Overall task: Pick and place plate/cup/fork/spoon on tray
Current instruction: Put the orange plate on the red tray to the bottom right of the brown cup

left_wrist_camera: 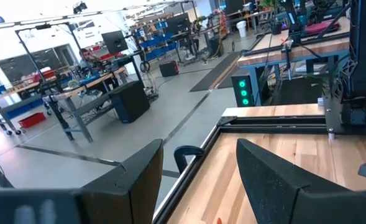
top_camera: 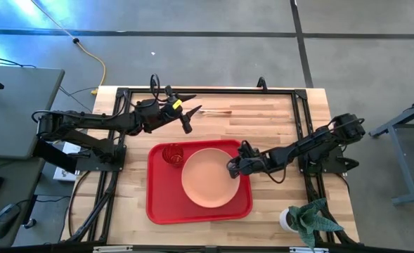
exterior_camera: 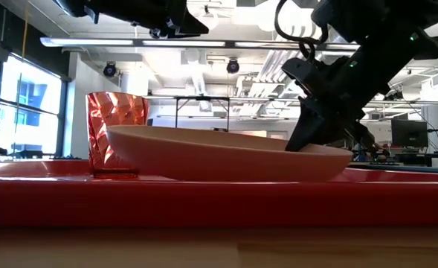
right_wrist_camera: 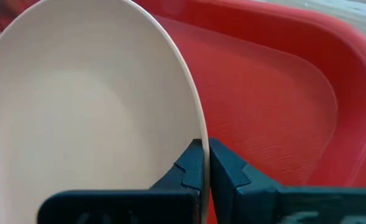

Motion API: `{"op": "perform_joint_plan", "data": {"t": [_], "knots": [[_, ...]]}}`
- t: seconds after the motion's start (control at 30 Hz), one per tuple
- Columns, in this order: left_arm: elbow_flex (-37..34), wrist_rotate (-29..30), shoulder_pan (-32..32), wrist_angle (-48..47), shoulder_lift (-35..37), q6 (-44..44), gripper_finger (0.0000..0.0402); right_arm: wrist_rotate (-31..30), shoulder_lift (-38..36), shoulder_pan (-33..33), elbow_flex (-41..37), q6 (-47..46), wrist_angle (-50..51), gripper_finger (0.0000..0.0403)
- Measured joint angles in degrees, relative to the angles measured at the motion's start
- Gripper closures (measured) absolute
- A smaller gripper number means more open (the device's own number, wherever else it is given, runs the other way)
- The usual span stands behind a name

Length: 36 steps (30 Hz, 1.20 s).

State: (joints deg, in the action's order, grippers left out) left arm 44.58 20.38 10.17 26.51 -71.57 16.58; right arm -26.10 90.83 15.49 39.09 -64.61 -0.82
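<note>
High view: right hand gripping plate rim.

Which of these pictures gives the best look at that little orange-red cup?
The low view: the cup stands upright on the tray, just behind the plate, its faceted wall plain. The high view shows only its rim from above, in the tray's corner. The right wrist view shows at most a red sliver; the left wrist view misses it.

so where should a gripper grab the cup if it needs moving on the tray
Grip the cup across its upper wall near the open rim, coming straight down. It stands upright in the tray corner with its mouth up. The plate sits close on one side, held at its rim by the right gripper, so a sideways approach looks crowded. The left gripper hovers open above the table.
</note>
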Motion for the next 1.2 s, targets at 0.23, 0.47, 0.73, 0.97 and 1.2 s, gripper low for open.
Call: {"op": "perform_joint_plan", "data": {"t": [0.23,0.47,0.73,0.97,1.2], "knots": [[0.00,-0.02,0.00,-2.54,0.00,0.02,0.0206,-0.31,0.00,0.00,0.00,-0.01,-0.08,0.0390],[0.00,3.99,0.00,-4.49,0.00,0.52,0.0206,-0.59,0.00,-0.09,0.00,-0.07,-0.13,0.0311],[0.00,6.54,0.04,-6.00,0.00,1.11,0.0206,-2.35,-0.02,0.04,0.00,0.28,-0.07,0.0256],[0.00,12.37,-0.48,-8.96,1.25,0.94,0.0206,1.10,-0.02,-0.11,0.00,1.87,3.28,0.0263],[0.00,16.40,-2.56,-17.83,5.77,-4.02,0.0206,2.67,-0.02,1.98,0.00,3.36,0.06,0.0277]]}}
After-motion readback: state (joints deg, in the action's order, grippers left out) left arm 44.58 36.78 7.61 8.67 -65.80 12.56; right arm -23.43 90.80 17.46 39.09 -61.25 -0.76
